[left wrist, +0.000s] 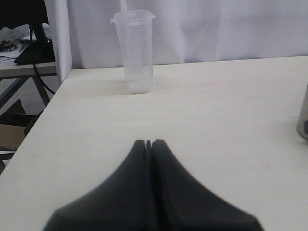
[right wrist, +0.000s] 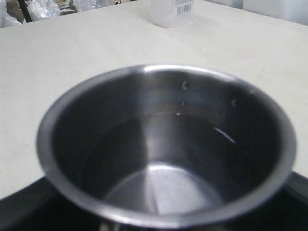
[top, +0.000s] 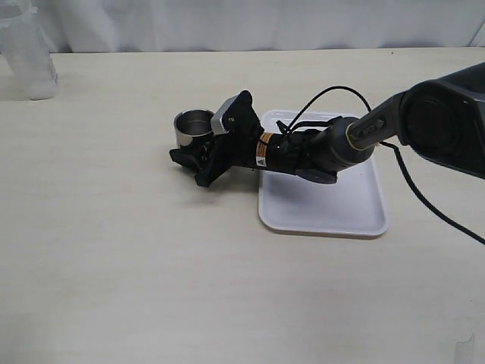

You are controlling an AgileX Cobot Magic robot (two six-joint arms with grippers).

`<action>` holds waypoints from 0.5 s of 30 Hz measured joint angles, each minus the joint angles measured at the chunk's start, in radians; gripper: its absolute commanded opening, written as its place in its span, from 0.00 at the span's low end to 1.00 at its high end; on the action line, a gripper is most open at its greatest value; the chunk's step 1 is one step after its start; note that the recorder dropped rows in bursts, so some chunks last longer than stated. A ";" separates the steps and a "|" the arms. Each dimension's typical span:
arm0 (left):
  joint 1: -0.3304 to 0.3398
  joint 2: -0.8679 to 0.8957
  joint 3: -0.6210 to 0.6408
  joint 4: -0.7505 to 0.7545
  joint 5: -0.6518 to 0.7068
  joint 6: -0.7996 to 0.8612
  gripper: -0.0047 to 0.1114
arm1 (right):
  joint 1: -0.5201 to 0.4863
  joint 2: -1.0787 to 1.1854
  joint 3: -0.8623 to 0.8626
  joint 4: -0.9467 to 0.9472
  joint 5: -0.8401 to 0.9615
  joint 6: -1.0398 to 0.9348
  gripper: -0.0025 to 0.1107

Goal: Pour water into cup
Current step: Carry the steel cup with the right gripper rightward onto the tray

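Note:
The steel cup (top: 193,127) stands upright on the table, just left of the white tray. The right wrist view looks down into the cup (right wrist: 166,144); clear water (right wrist: 168,154) lies in its bottom and drops cling to its wall. My right gripper (top: 191,152) reaches in from the right. Its dark fingers (right wrist: 19,209) flank the cup on both sides and look closed against it. My left gripper (left wrist: 148,142) is shut and empty, well above bare table, out of the exterior view. The cup's edge (left wrist: 303,120) shows at the side of the left wrist view.
A white tray (top: 356,212) lies under the right arm's forearm. A tall translucent plastic beaker (top: 29,49) stands at the far left back corner; it also shows in the left wrist view (left wrist: 134,50) and the right wrist view (right wrist: 172,12). A black cable loops over the tray.

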 measured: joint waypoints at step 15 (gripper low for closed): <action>0.000 0.000 0.000 0.000 0.000 0.000 0.04 | -0.002 -0.085 0.003 -0.029 0.024 -0.027 0.06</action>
